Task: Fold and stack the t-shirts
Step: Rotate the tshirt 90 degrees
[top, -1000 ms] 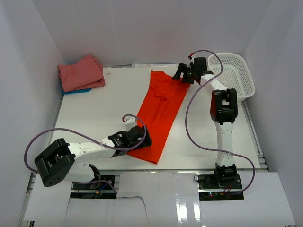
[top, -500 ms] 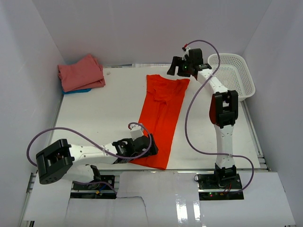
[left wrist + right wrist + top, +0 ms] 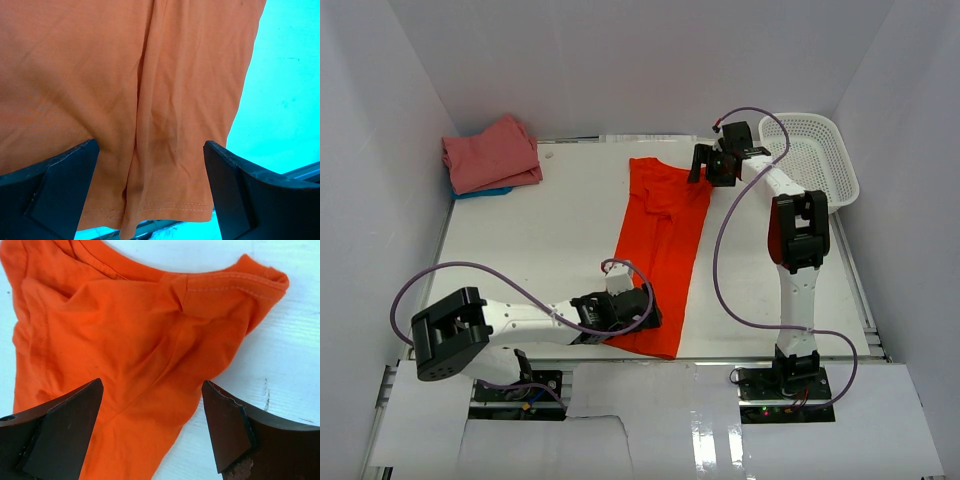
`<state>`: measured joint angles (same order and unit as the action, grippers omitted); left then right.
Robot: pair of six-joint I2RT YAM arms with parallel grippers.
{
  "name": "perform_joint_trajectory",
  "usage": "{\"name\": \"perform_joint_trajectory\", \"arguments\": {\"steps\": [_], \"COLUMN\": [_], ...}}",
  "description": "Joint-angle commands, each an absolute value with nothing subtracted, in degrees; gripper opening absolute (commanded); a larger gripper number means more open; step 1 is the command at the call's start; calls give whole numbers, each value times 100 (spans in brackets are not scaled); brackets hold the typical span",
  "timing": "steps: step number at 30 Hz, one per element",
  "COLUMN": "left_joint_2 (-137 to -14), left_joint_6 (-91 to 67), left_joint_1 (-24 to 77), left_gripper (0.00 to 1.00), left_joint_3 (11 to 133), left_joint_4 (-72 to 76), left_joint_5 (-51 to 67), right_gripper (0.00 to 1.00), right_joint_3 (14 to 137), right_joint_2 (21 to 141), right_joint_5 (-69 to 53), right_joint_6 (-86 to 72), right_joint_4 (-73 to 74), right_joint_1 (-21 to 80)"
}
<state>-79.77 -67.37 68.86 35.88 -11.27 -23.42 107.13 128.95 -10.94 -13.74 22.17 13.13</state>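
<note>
The bright orange-red t-shirt (image 3: 658,245) lies in a long folded strip on the table, collar end far, hem end near. My left gripper (image 3: 650,318) is open and hovers over the hem end (image 3: 170,165); its fingers (image 3: 55,190) straddle the cloth. My right gripper (image 3: 706,166) is open above the collar and shoulder end (image 3: 150,340). The salmon-pink t-shirt (image 3: 492,152) sits folded at the far left on top of the blue t-shirt (image 3: 480,192), of which only an edge shows.
A white mesh basket (image 3: 812,160) stands at the far right by the wall. White walls close in the table on the left, back and right. The table's near edge (image 3: 720,362) runs just past the shirt's hem.
The shirt still lies flat, its hem end shifted right. The left gripper slid right along the hem. The right gripper rose, then came back down by the collar.
</note>
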Motion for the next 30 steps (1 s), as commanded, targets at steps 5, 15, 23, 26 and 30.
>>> {"name": "perform_joint_trajectory", "arguments": {"steps": [5,15,23,26,30], "left_joint_2": [-8165,-8104,-8174,-8270,-8367], "left_joint_6": [-6978,-7049,-7154,-7180,-7268], "left_joint_1": [7022,7119,7224,7303,7391], "left_gripper": [98,98,98,98,98], "left_joint_3": [3524,3516,3542,3621,3709], "left_joint_4": [-1398,-1424,-1415,-1406,-1397], "left_joint_5": [-2109,-2083,-2030,-2013,-2013], "right_gripper": [86,86,86,86,86], "right_joint_3": [10626,10556,10529,10634,10977], "right_joint_2": [12911,13157,13385,13535,13816], "right_joint_5": [-1098,-1257,-1415,-1538,-1731], "right_joint_6": [-1239,-1371,-1441,-1503,-1547], "right_joint_4": [2197,2039,1846,1767,1758], "right_joint_1": [1301,1301,1301,1309,1310]}}
